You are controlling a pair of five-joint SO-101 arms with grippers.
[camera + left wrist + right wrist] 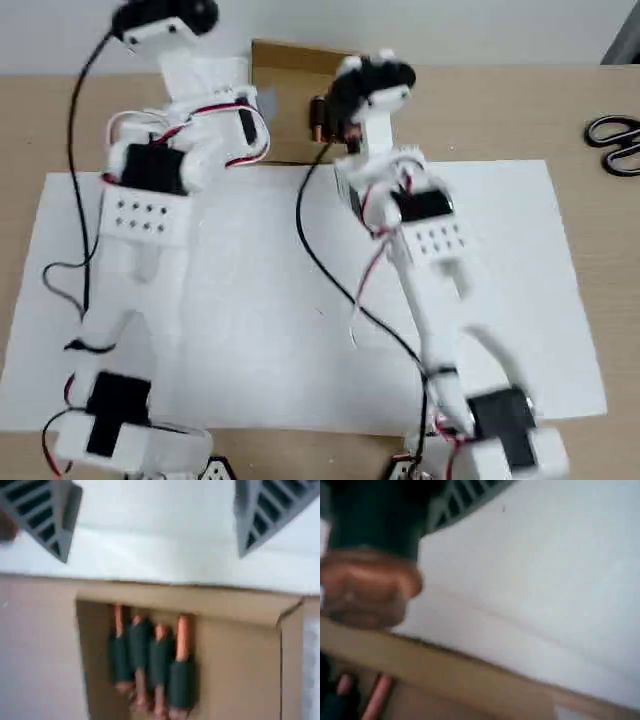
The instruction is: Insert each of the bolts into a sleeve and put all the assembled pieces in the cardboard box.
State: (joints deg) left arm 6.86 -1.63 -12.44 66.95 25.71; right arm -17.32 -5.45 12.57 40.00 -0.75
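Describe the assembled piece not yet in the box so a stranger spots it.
Find the cardboard box beyond the white sheet. At its rim the right hand holds one assembled piece: a dark sleeve with a copper bolt end, the only one not lying inside like the other four.

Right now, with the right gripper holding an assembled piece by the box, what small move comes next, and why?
Probably ease the right gripper forward over the cardboard box, then open. Its bolt-and-sleeve piece hangs just at the rim, seemingly not yet above the opening where four assembled pieces already lie.
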